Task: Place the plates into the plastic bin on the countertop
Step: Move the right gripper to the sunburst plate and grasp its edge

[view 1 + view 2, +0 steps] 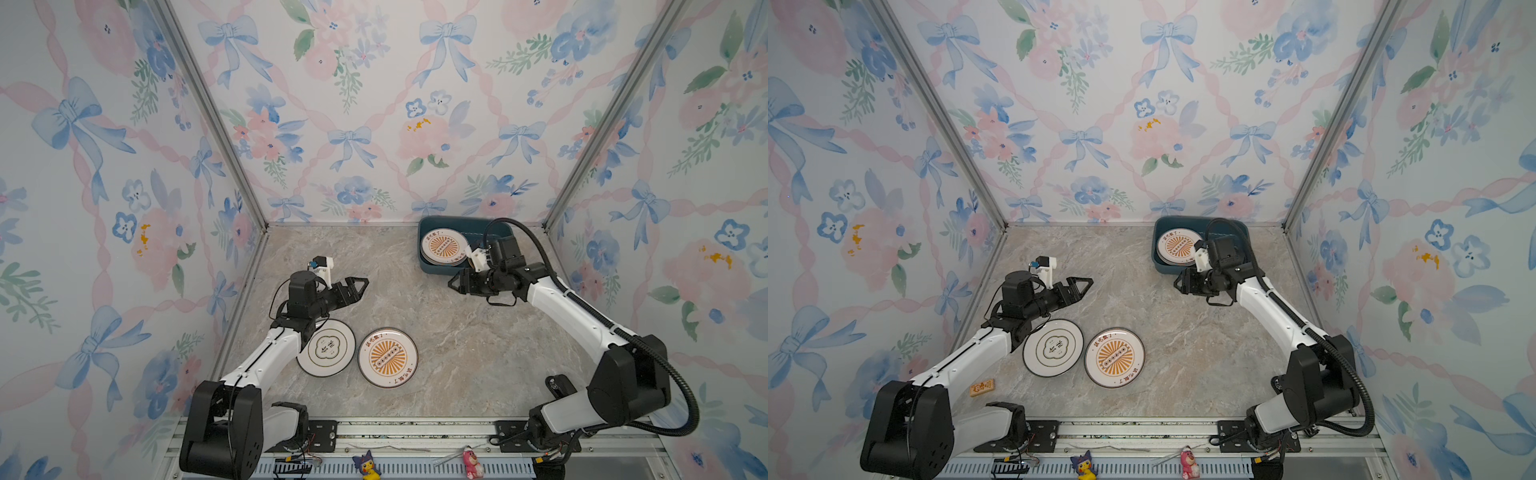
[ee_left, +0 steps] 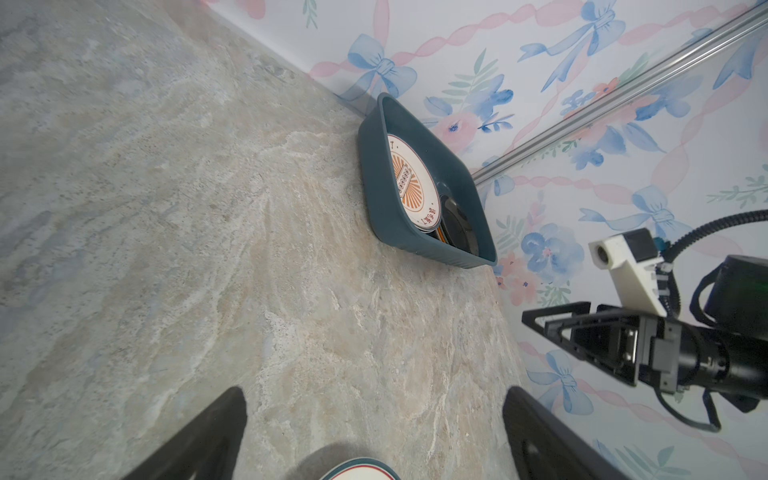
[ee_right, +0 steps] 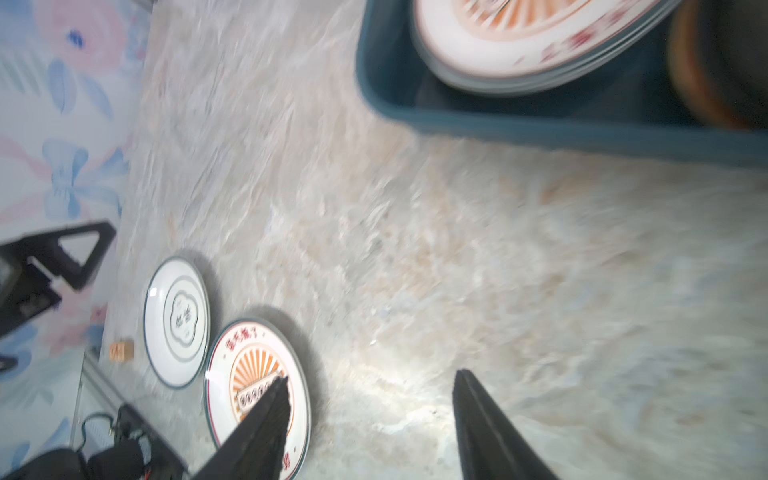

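Closest to you, the metal rail (image 1: 415, 432) carries two small toys, a purple-and-yellow figure (image 1: 368, 465) and, to its right, a pink figure (image 1: 473, 462).

Starting at the left, a small orange-brown block (image 1: 982, 387) lies on the countertop (image 1: 478, 353) beside the left arm's forearm. Your left gripper (image 1: 360, 289) hangs over bare countertop with its jaws spread wide. The left wrist view shows both fingers (image 2: 208, 436) far apart with marble and, at the bottom, a plate's rim in the gap.

Nearer you than that gripper, two plates lie flat on the countertop, just beside each other. You cannot tell whether their rims touch. The white cloud-emblem plate (image 1: 328, 347) is on the left, and the forearm covers its left edge in both top views. The orange sunburst plate (image 1: 387, 357) is to its right.

Well apart from them, in the far right corner against the back wall, stands the plastic bin (image 1: 434, 270). Its left half holds a stack of plates (image 1: 444, 246) with a sunburst design on top. Its right half holds darker plates (image 2: 457, 224), one with an orange rim, too hidden to count.

Your right gripper (image 1: 455, 284) sits just outside the bin's near wall, above the countertop. Its jaws are partly apart and empty. The right wrist view is blurred.
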Motion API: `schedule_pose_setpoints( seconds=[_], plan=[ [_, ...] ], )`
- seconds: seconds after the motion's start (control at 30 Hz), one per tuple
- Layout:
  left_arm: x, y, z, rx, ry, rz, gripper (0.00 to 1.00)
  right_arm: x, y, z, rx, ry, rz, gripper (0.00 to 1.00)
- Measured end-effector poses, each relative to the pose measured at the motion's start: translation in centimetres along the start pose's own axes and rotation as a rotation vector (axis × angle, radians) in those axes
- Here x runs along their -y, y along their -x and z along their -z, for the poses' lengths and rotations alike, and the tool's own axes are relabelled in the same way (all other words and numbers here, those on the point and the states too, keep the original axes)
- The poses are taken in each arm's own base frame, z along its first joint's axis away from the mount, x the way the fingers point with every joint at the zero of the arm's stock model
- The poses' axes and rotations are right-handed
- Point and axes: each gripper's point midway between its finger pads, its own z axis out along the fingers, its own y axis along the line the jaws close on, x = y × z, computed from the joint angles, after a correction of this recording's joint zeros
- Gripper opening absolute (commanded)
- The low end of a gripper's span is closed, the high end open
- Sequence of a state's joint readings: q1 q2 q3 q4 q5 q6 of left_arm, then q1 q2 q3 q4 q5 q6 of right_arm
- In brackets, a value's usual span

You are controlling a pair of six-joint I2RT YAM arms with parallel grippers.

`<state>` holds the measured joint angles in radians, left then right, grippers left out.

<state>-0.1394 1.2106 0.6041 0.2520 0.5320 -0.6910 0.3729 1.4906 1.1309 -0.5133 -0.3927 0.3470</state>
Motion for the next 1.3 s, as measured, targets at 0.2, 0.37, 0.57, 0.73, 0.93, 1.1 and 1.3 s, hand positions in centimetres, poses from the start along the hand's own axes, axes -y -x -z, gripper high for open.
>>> schedule_pose_setpoints(
  seconds=[0.2, 0.37, 0.57, 0.73, 0.93, 1.1, 1.3],
  plan=[
    [-0.4, -0.3, 0.0, -0.012, 0.017, 0.003, 0.98, -1.6, -9.4, -4.6, -0.194, 0.057, -0.021, 0.59],
    [-0.7, -0.4, 0.0, -0.014, 0.028, 0.006, 0.98, -3.1, -11.3, -6.1, -0.198, 0.105, -0.029, 0.58],
    [-0.8, -0.5, 0.0, -0.014, 0.037, 0.005, 0.98, -3.9, -12.7, -8.7, -0.214, 0.159, -0.07, 0.55],
    [-1.0, -0.5, 0.1, -0.015, 0.046, 0.001, 0.98, -4.9, -14.0, -10.5, -0.245, 0.189, -0.088, 0.52],
    [-1.1, -0.5, 0.1, -0.013, 0.049, -0.003, 0.98, -6.2, -15.0, -12.0, -0.267, 0.235, -0.092, 0.35],
    [-1.1, -0.5, 0.1, -0.013, 0.05, -0.003, 0.98, -6.1, -15.4, -12.3, -0.273, 0.237, -0.109, 0.21],
    [-1.1, -0.5, 0.1, -0.014, 0.048, -0.003, 0.98, -6.0, -15.5, -12.3, -0.278, 0.23, -0.105, 0.07]
  ],
)
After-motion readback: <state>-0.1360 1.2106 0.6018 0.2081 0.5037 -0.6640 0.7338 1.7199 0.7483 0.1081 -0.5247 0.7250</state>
